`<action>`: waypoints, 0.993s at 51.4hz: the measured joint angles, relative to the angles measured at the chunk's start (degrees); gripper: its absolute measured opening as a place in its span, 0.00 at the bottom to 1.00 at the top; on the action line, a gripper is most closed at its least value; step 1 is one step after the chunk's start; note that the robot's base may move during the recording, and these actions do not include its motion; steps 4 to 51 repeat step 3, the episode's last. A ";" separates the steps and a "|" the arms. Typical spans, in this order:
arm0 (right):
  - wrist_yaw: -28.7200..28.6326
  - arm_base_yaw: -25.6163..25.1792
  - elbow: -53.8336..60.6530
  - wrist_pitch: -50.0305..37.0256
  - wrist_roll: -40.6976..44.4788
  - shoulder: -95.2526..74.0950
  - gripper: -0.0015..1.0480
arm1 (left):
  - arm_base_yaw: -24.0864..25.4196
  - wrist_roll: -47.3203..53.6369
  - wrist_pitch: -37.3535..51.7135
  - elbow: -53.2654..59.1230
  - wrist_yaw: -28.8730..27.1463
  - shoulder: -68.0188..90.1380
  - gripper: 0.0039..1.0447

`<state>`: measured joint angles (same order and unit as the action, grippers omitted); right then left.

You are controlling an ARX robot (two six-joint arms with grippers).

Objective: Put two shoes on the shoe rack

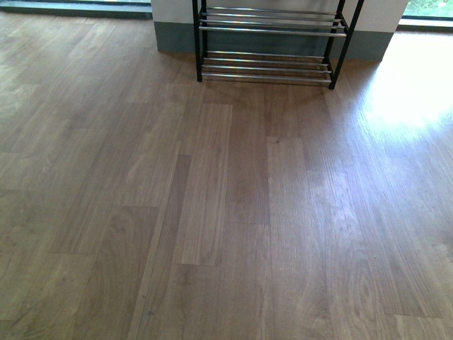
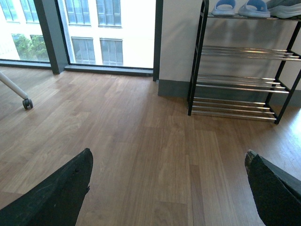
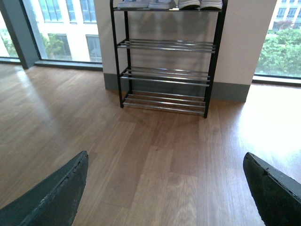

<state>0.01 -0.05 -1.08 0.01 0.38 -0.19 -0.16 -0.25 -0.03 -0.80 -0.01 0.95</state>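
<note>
Two shoes [image 3: 200, 4] already sit on the top shelf of the shoe rack [image 3: 165, 45], toward its right end as the right wrist camera shows it; only their white soles show, cut off by the picture's edge, so we cannot confirm the grey knit uppers. From the left wrist camera the same shelf carries a pair of light blue slippers [image 2: 240, 8] and, at that end, part of a grey shoe, also cropped. The left tool [image 2: 169, 188] and the right tool [image 3: 164, 188] both hang released, their dark fingers spread wide with nothing between them, over bare wooden floor [image 1: 226, 212] well short of the rack. We judge the placing itself done, and what remains is to check and retire: we would keep both arms low and clear of the frame, and confirm that each sole rests flat across the silver rods rather than tipping between them. The front camera sees only the two lower shelves, both bare, and neither arm. A white leg with a castor [image 2: 27, 103] near the window is cropped too; what it belongs to we cannot tell.
</note>
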 joint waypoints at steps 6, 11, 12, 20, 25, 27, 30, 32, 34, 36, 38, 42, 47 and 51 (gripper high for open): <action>0.00 0.00 0.00 0.00 0.02 0.00 0.91 | 0.00 0.00 0.00 0.00 0.00 0.00 0.91; 0.00 0.00 0.00 0.00 0.02 0.00 0.91 | 0.00 0.00 0.00 0.00 0.00 0.00 0.91; 0.00 0.00 0.00 0.00 0.02 0.00 0.91 | 0.00 0.00 0.00 0.00 0.00 0.00 0.91; 0.00 0.00 0.00 0.00 0.02 0.00 0.91 | 0.00 0.00 0.00 0.00 0.00 0.00 0.91; 0.00 0.00 0.00 0.00 0.02 0.00 0.91 | 0.00 0.00 0.00 0.00 0.00 0.00 0.91; 0.00 0.00 0.00 0.00 0.02 0.00 0.91 | 0.00 0.00 0.00 0.00 0.00 0.00 0.91; 0.00 0.00 0.00 0.00 0.02 0.00 0.91 | 0.00 0.00 0.00 0.00 0.00 0.00 0.91; 0.00 0.00 0.00 0.00 0.02 0.00 0.91 | 0.00 0.00 0.00 0.00 0.00 0.00 0.91; 0.00 0.00 0.00 0.00 0.02 0.00 0.91 | 0.00 0.00 0.00 0.00 0.00 0.00 0.91; 0.00 0.00 0.00 0.00 0.02 0.00 0.91 | 0.00 0.00 0.00 0.00 0.00 0.00 0.91; 0.00 0.00 0.00 0.00 0.02 0.00 0.91 | 0.00 0.00 0.00 0.00 0.00 0.00 0.91; 0.00 0.00 0.00 0.00 0.02 0.00 0.91 | 0.00 0.00 0.00 0.00 0.00 0.00 0.91; 0.00 0.00 0.00 0.00 0.02 0.00 0.91 | 0.00 0.00 0.00 0.00 0.00 0.00 0.91; 0.00 0.00 0.00 0.00 0.02 0.00 0.91 | 0.00 0.00 0.00 0.00 0.00 0.00 0.91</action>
